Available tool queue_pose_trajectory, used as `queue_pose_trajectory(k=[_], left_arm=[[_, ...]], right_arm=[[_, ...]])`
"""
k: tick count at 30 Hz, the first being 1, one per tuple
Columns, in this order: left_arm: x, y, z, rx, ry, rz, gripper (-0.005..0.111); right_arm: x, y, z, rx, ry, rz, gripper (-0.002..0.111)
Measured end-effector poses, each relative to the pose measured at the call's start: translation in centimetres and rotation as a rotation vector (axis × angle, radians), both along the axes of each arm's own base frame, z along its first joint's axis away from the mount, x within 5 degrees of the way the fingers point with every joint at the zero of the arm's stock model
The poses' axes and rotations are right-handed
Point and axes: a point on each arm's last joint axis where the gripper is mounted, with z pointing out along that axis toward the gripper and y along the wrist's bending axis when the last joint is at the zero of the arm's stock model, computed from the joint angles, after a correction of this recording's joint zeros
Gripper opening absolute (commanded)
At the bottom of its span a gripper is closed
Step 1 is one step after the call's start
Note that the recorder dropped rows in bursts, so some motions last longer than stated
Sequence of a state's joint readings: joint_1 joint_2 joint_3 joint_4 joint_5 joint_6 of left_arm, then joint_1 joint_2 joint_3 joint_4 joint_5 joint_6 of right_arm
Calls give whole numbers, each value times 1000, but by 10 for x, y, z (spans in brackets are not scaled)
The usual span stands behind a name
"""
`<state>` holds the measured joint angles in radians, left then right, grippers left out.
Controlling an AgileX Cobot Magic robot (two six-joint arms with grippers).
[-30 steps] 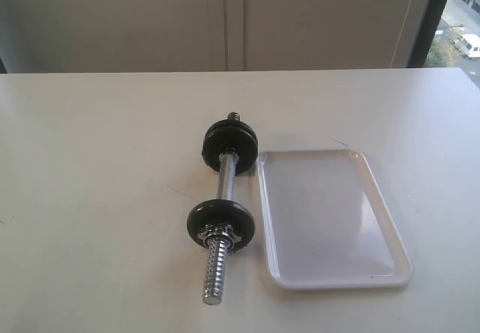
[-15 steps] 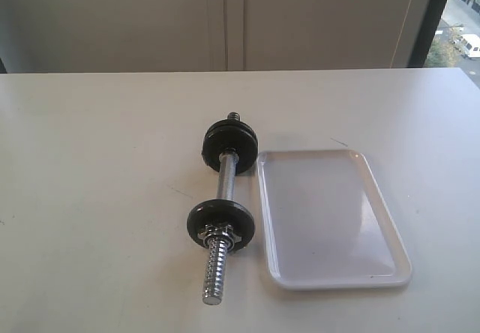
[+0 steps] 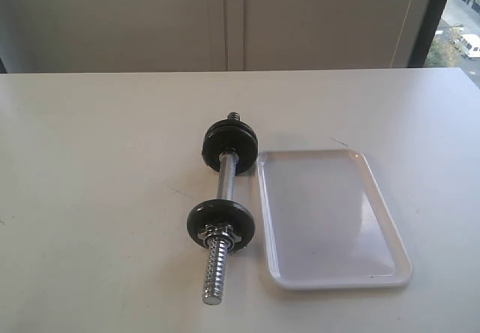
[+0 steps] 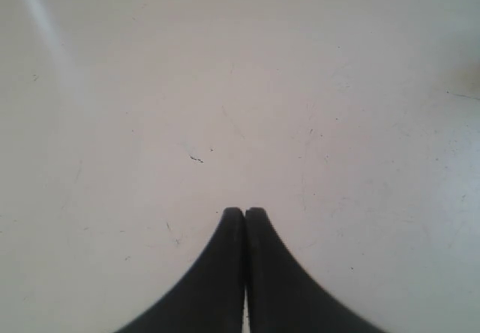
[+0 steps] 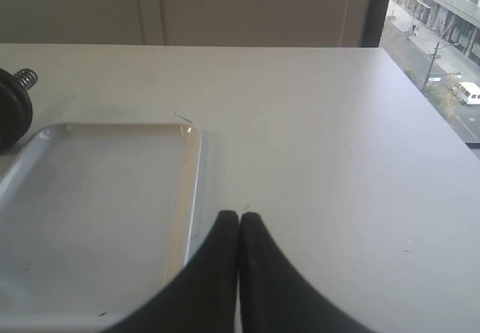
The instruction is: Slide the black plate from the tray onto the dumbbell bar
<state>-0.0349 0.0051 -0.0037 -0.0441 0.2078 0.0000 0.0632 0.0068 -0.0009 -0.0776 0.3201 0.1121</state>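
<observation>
Black plate (image 3: 220,219) sat on dumbbell bar (image 3: 226,183) against collar nut (image 3: 217,235), beside tray (image 3: 330,220), right gripper (image 5: 238,214) closed tight, holding nothing, high above table, well apart from plate, left gripper (image 4: 244,211) likewise, over table (image 4: 225,85).

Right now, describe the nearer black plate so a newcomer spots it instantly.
Find the white tray on the table; the dumbbell bar lies beside its left edge. The nearer black plate sits toward the camera end, a chrome nut pressed against it; the far discs show none.
</observation>
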Motion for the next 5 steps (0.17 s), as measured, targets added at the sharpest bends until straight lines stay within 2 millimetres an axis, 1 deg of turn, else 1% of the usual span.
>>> queue_pose_trajectory(k=[5], left_arm=[[0,0,0,0,0,0,0]], right_arm=[[0,0,0,0,0,0,0]])
